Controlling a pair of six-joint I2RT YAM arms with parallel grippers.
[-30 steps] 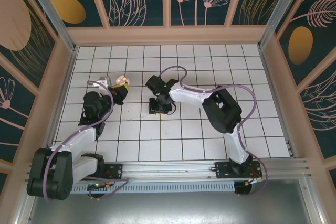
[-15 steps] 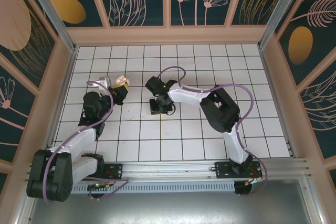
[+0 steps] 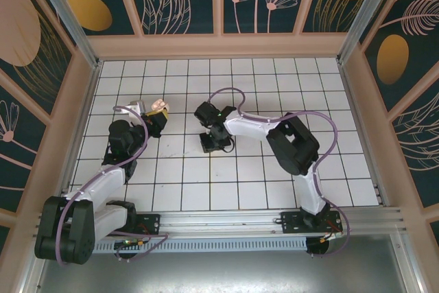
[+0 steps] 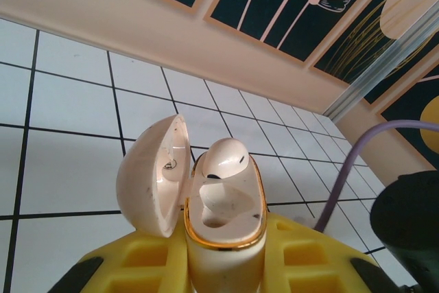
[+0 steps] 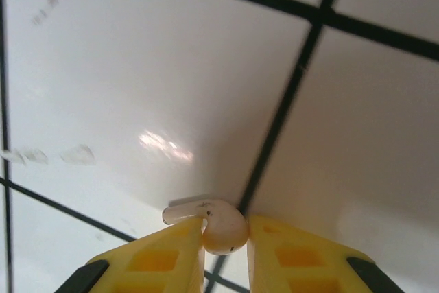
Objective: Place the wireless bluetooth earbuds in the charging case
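Observation:
My left gripper [image 4: 223, 269] is shut on the charging case [image 4: 226, 211], a pinkish-beige case with a gold rim, held upright above the tiles. Its lid [image 4: 147, 176] hangs open to the left. One earbud [image 4: 228, 159] sits in the far slot; the near slot is empty. From above, the case [image 3: 160, 106] shows at the left gripper [image 3: 156, 116], left of centre. My right gripper [image 5: 226, 245] is down at the tiled floor, its yellow fingers [image 5: 171, 255] shut on the second earbud [image 5: 221, 226], whose stem points left. In the top view the right gripper [image 3: 214, 143] is mid-table.
White tiles with black grout lines [image 3: 274, 87] cover the table. Beige walls [image 3: 219, 46] with dark floral panels close in three sides. A purple cable [image 4: 357, 169] runs past the left gripper on its right side.
The right gripper's jaws have closed onto the earbud on the tiles, and that arm has shifted slightly right. The left arm and the case have held still.

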